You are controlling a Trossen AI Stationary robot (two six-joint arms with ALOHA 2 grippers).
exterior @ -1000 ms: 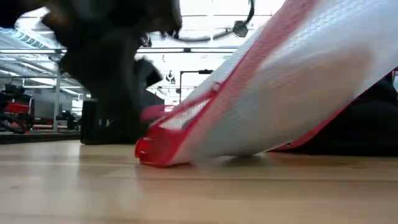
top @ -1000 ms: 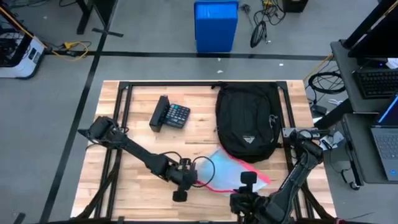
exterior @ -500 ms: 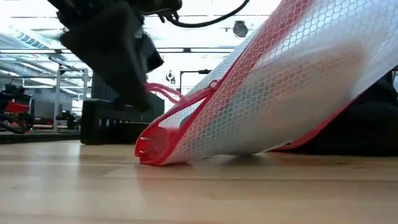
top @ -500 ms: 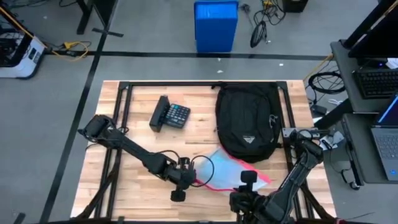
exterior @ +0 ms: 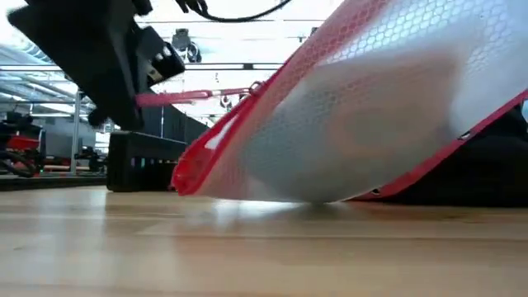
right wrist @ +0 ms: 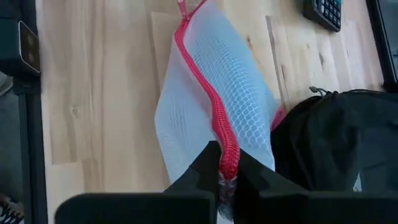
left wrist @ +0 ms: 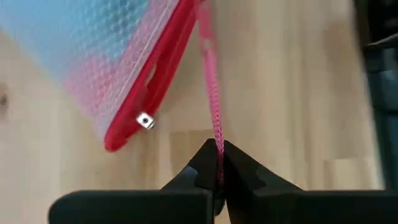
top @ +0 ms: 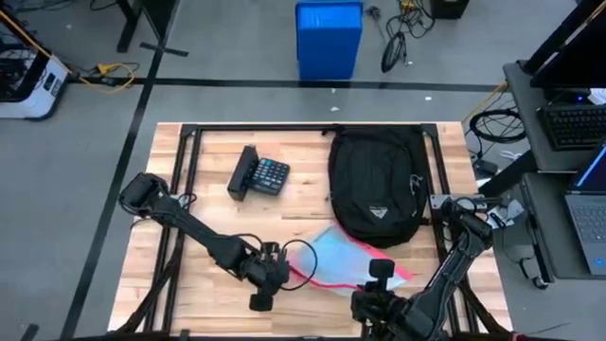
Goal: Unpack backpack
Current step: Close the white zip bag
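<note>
The backpack (top: 376,185) lies flat on the far right part of the table (top: 208,227), logo patch up, its near end touching the mesh pouch (top: 343,263). I judge it soft and floppy: black fabric that will sag and slide if tugged, so a strap or the top loop would be the place to take it, not the smooth front panel. I cannot tell whether its zipper is open or whether anything is inside.

The pouch is light, white mesh with a red zipper edge, limp enough to tent up between my two grips. It looks fully out of the bag, one edge resting on the wood, and its contents are hidden behind the mesh.

My left gripper (left wrist: 219,171) is pinched together on the pouch's thin red pull cord (left wrist: 212,99), which runs taut from my fingers to the zipper end. My right gripper (right wrist: 227,169) is clamped on the red zipper edge at the pouch's other end, just beside the backpack.

A black calculator (top: 260,173) sits well apart, toward the far left of the table.
</note>
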